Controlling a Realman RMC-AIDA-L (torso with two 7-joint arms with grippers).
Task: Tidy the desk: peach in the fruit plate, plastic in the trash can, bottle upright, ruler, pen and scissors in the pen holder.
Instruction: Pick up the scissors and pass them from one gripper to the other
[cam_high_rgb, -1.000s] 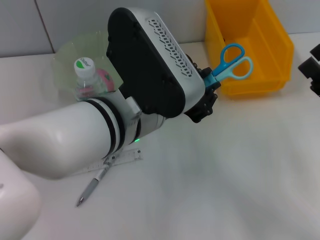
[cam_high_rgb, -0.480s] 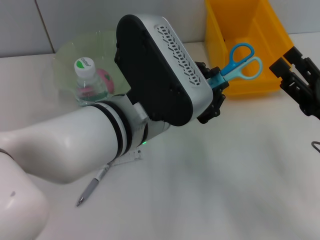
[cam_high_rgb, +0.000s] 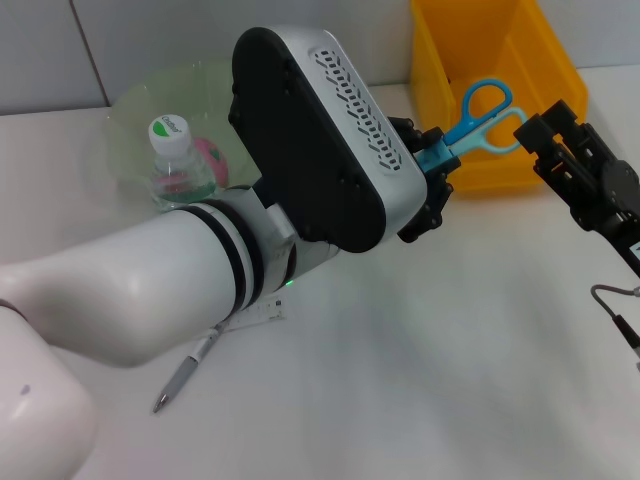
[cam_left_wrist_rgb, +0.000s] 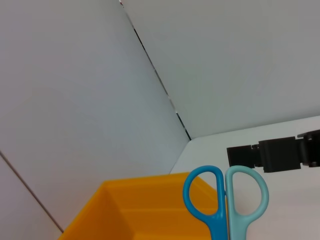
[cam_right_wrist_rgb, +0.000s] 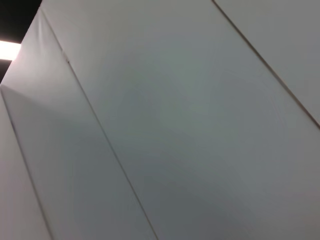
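Observation:
My left gripper (cam_high_rgb: 437, 160) is shut on the blades of the blue scissors (cam_high_rgb: 458, 138), held in the air at the near edge of the yellow pen holder bin (cam_high_rgb: 560, 75). In the left wrist view the scissors' (cam_left_wrist_rgb: 218, 222) handles point up above the bin (cam_left_wrist_rgb: 140, 205). My right gripper (cam_high_rgb: 548, 122) hangs open just right of the handles; it also shows in the left wrist view (cam_left_wrist_rgb: 231, 156). The bottle (cam_high_rgb: 172, 165) stands upright beside the pink peach (cam_high_rgb: 212, 153) in the green fruit plate (cam_high_rgb: 130, 100). The ruler (cam_high_rgb: 262, 312) and pen (cam_high_rgb: 190, 368) lie on the table. Plastic and trash can are out of view.
My left arm's thick white and black body (cam_high_rgb: 300, 160) covers much of the table's middle and hides part of the ruler. A grey cable (cam_high_rgb: 615, 305) loops at the right edge. The right wrist view shows only wall panels.
My right gripper has come in from the right edge to just beside the scissors' handles. My left gripper has carried the scissors slightly up and right toward the bin.

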